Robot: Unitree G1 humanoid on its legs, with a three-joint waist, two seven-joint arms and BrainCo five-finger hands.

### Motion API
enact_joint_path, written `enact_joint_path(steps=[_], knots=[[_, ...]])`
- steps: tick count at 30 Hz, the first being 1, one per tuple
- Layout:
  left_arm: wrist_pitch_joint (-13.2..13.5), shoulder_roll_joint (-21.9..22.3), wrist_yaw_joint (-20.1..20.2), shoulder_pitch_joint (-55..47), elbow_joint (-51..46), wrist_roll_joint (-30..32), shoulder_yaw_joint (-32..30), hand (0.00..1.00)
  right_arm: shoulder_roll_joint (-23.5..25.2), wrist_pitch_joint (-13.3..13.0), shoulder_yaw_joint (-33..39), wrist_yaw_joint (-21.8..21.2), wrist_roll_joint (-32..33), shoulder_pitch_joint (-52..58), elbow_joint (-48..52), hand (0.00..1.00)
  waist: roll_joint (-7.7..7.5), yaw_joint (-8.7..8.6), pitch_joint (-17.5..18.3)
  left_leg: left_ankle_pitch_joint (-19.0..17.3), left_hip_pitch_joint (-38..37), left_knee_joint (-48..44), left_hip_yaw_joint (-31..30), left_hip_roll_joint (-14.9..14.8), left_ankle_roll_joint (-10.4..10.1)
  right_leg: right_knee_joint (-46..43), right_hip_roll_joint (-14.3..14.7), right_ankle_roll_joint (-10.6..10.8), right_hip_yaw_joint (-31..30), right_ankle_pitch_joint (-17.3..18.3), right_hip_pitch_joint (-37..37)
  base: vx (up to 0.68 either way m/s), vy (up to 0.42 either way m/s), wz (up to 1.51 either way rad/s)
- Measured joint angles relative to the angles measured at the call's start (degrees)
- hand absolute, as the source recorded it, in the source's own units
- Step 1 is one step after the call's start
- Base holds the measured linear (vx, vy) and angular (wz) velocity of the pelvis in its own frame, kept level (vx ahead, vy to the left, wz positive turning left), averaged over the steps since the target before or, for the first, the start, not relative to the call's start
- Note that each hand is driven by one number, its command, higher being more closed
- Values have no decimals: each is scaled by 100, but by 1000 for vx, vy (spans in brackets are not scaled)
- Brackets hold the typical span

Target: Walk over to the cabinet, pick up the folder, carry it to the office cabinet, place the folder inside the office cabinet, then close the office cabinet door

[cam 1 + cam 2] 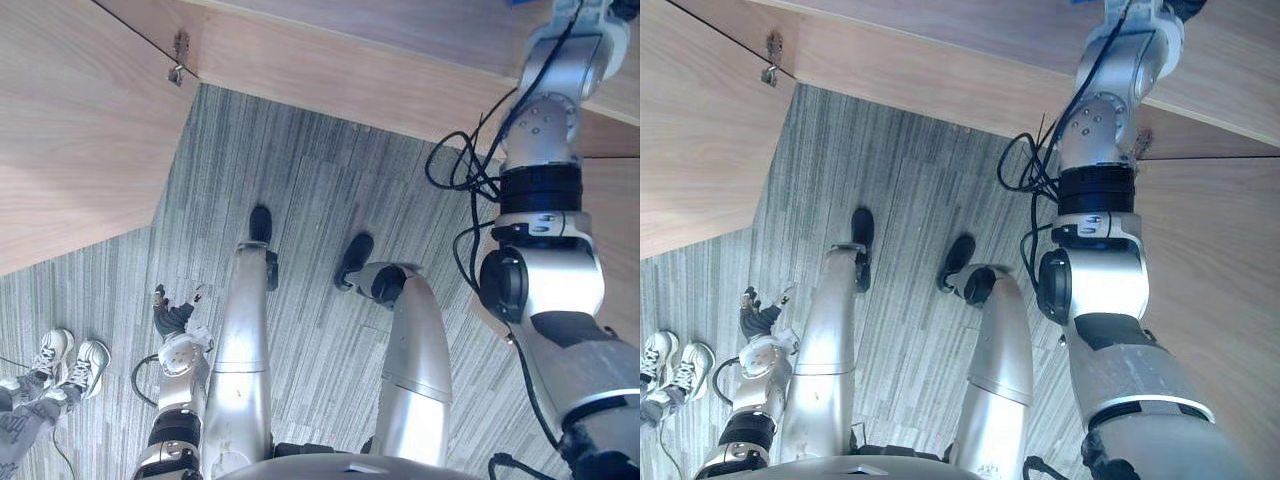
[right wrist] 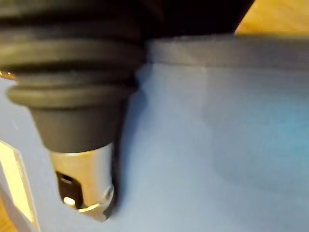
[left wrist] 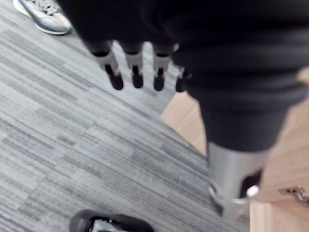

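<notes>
At the far left of the grey carpeted floor [image 1: 300,190] we saw a person's pale lace-up shoes [image 1: 70,360], standing side by side. Just right of them the left hand [image 1: 173,316] hung low beside the robot, above the carpet and touching nothing. Its wrist view showed its fingers [image 3: 136,65] straight and slightly spread, pointing down at the carpet, and holding nothing.

Above that hand a large wooden cabinet panel [image 1: 70,130] took up the left side of the head views. A second wooden panel [image 1: 350,60] ran across the top, and the two met at a dark seam. A small metal fitting [image 1: 180,62] sat at that seam, right at the panel's lower edge where the wood gave way to carpet.

On the right, the right arm reached upward over the wood. In its wrist view the right hand [image 2: 84,183] lay against the blue folder [image 2: 203,145], with its thumb flat on the folder's face. We could not tell whether that hand was clamped on the folder or merely resting against it. The folder's upper edge ran straight across that view, with warm brown wood [image 2: 275,17] past it in one corner. We could not tell what the folder rested on.
</notes>
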State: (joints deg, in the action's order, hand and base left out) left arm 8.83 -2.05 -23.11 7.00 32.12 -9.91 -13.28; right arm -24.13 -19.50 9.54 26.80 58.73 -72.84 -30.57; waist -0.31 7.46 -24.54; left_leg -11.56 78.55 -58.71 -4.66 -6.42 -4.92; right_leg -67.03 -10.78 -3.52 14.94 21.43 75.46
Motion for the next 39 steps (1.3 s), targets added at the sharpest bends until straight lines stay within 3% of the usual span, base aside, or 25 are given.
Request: enact_joint_path(steps=[7,26,30,33,39], knots=[[59,26,125,-20,-270,-100,107,0,-246,-5,26,-7,445,-253,-221,0,0,28,0,94,12,156,-32,92,-17,74,-65,18,31,10,4,-1,15,8],[129,29,237,-216,-743,-116,325,0,-395,24,-44,-259,502,-257,-642,0,1,0,-4,92,-119,195,1,41,-8,238,-24,10,26,-73,-160,0,15,-1],[128,8,241,-217,-759,-116,328,0,-397,125,-215,-283,489,-246,-640,0,-3,-31,-9,86,-155,197,30,-17,3,307,18,48,10,-107,-185,-13,35,-12],[126,-10,269,-217,-827,-114,327,0,-529,341,-434,-315,327,-149,-640,0,-6,-88,-11,83,-201,200,35,-47,8,351,61,62,12,-124,-244,-12,27,-5],[92,-184,353,-213,-826,-106,314,0,-1080,981,-1090,-712,-997,19,-641,0,-66,-185,-46,80,-393,331,108,-162,20,602,174,74,-6,-262,-428,0,26,-11]])
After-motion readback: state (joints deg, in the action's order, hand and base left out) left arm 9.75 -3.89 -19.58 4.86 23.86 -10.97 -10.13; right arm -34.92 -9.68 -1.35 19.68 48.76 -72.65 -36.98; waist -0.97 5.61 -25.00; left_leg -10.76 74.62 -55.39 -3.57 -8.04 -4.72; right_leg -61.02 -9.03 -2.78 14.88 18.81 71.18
